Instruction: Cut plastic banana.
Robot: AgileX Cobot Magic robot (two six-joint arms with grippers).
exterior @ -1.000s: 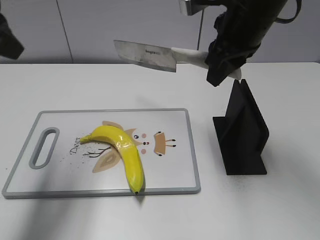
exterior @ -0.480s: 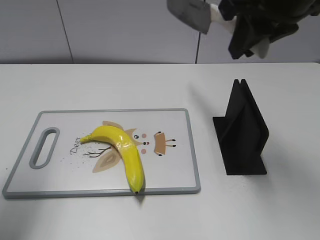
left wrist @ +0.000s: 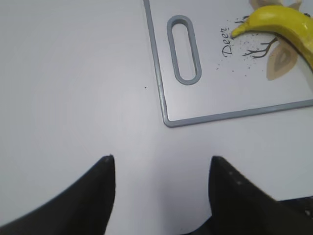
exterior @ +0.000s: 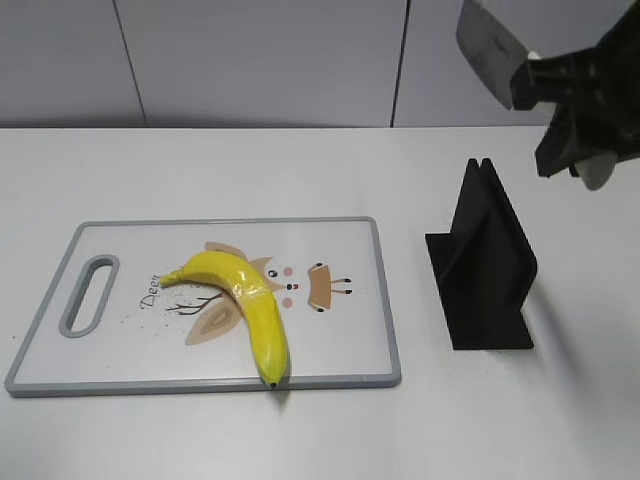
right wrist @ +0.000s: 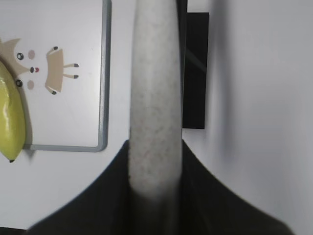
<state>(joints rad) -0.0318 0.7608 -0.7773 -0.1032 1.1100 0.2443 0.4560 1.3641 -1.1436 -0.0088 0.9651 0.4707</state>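
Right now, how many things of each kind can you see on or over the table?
Bananas: 1, the plastic banana, lying on the board
Cutting boards: 1, the cutting board
Knives: 1, the knife, held up high by the right end effector
Black stands: 1, the black stand
Total: 4

Lab test bench, bare white table (exterior: 300, 170), plain grey panel wall (exterior: 250, 60), black stand (exterior: 485, 265)
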